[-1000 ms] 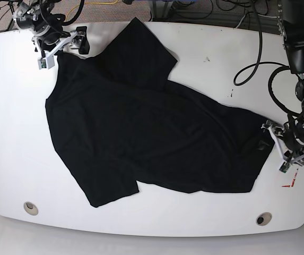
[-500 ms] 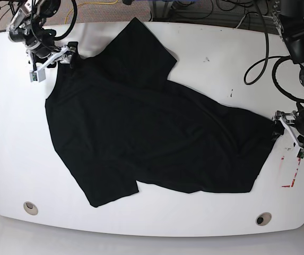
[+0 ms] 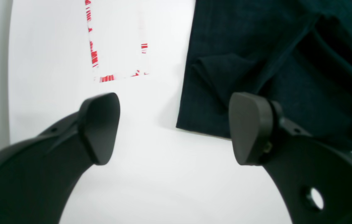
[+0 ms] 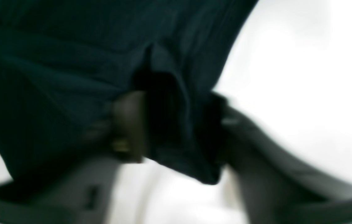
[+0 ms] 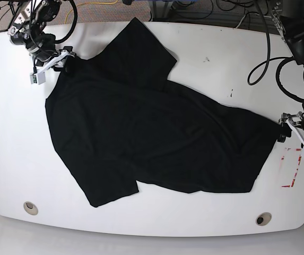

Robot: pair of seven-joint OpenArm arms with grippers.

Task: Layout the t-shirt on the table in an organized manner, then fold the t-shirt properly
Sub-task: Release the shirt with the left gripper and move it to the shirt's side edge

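Right fingers [image 4: 176, 130]: closing around a bunched fold of the t-shirt [image 5: 152, 133]; cloth between the two pads, not yet pinched, wrist view blurred.
Right fingers, location: far-left corner of the counter [image 5: 205, 223], at the shirt's upper edge.
Left fingers [image 3: 174, 127]: spread wide, nothing between them; bare counter below.
Left fingers, location: just off the shirt's right-hand corner; one pad [image 3: 249, 127] overlaps the cloth edge in the wrist view, contact cannot be told.
T-shirt: black, spread across the middle of the counter, slanted, one sleeve toward the far edge, another toward the near-left; folds and creases near the right corner.
Tape rectangle [image 3: 95, 56]: red-and-white, just beyond the left fingers, beside the shirt, not touching it.
Holes: two round ones [image 5: 31, 207] near the front edge.
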